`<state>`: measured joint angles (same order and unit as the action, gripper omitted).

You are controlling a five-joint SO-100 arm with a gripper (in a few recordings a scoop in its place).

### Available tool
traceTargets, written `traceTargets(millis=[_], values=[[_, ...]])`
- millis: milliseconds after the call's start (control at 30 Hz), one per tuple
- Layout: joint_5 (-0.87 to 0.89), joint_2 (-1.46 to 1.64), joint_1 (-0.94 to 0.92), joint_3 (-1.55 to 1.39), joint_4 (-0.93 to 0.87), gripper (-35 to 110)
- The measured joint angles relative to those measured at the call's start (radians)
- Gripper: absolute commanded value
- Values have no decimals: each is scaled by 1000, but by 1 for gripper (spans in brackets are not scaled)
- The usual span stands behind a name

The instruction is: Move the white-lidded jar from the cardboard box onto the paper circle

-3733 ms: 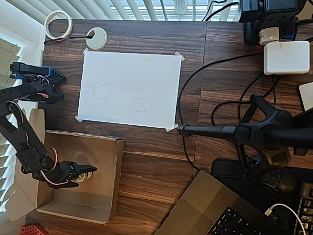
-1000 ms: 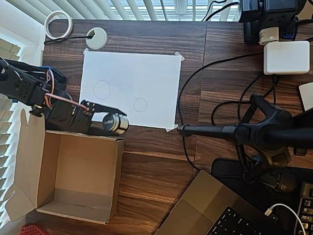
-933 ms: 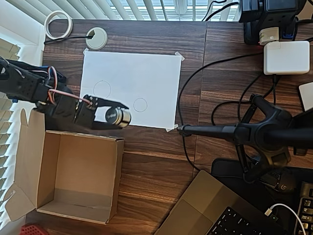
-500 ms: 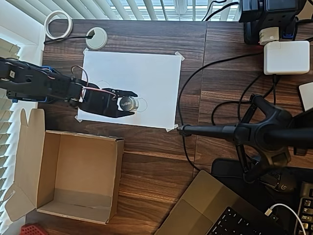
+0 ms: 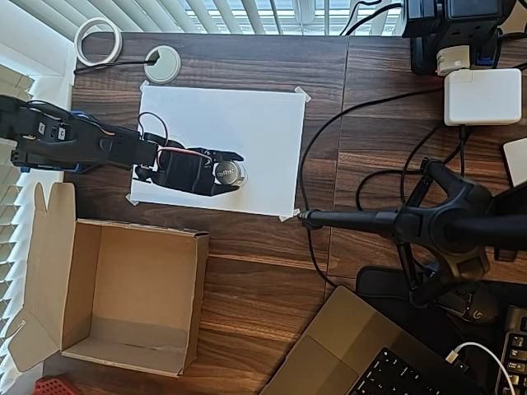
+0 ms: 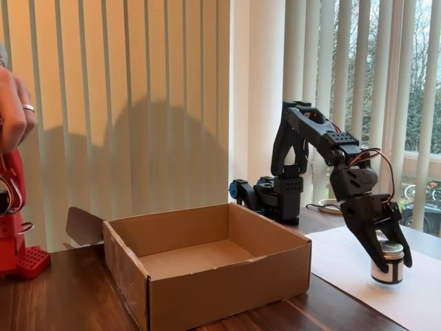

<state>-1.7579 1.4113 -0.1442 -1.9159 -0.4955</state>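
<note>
In the overhead view my black arm reaches in from the left across the white paper sheet [image 5: 247, 123]. My gripper [image 5: 234, 171] is shut on the white-lidded jar [image 5: 226, 173], which stands upright over the lower right part of the sheet. The paper circle lies under the jar and fingers and is partly hidden. The fixed view shows the gripper [image 6: 393, 265] clamped around the jar [image 6: 391, 249] from above, with the jar's base at or just above the paper [image 6: 344, 265]. The cardboard box [image 5: 202, 280] [image 6: 227, 283] is empty, at the lower left of the overhead view.
A larger drawn circle [image 5: 169, 141] is partly covered by my arm. A white desk grommet [image 5: 162, 63] and a tape roll [image 5: 98, 41] lie behind the sheet. A black stand [image 5: 395, 220], cables, a white charger [image 5: 482, 96] and a laptop [image 5: 370, 354] crowd the right side.
The jar has been lifted out of the box and carried up and right onto the sheet. In the last half second the gripper moved slightly further right with it.
</note>
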Motion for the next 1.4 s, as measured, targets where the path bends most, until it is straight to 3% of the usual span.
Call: traceTargets(millis=[1400], values=[[-54, -51, -5, 46, 3, 12]])
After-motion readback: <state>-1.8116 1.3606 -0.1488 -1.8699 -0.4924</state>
